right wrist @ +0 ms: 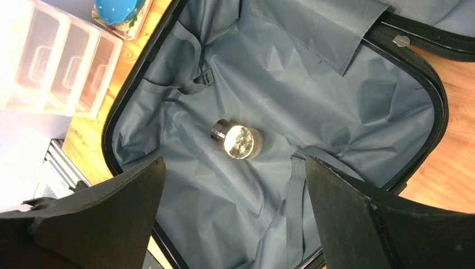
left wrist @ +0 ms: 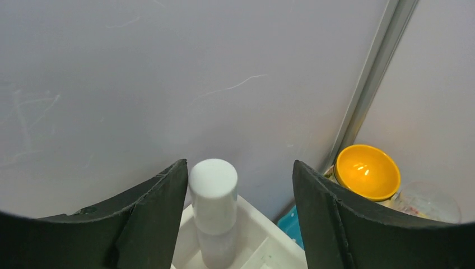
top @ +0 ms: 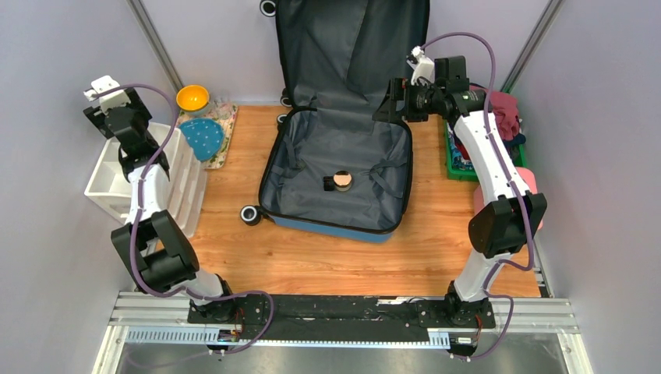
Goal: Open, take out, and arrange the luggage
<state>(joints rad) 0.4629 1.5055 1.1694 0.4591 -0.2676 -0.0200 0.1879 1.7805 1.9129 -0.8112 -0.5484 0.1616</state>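
Note:
The blue suitcase lies open mid-table, its lid upright against the back wall. Its grey lining holds one small jar with a shiny top, standing upright beside a small black item, also in the right wrist view. My right gripper hangs open and empty above the case's back right corner. My left gripper is open over the white organiser. In the left wrist view a white bottle stands in the organiser between the fingers, close to the left finger, not clamped.
A green tray piled with red and dark clothes sits at the right. A yellow bowl, a blue dotted item on a patterned mat and a clear bowl are at the back left. A suitcase wheel sticks out front left.

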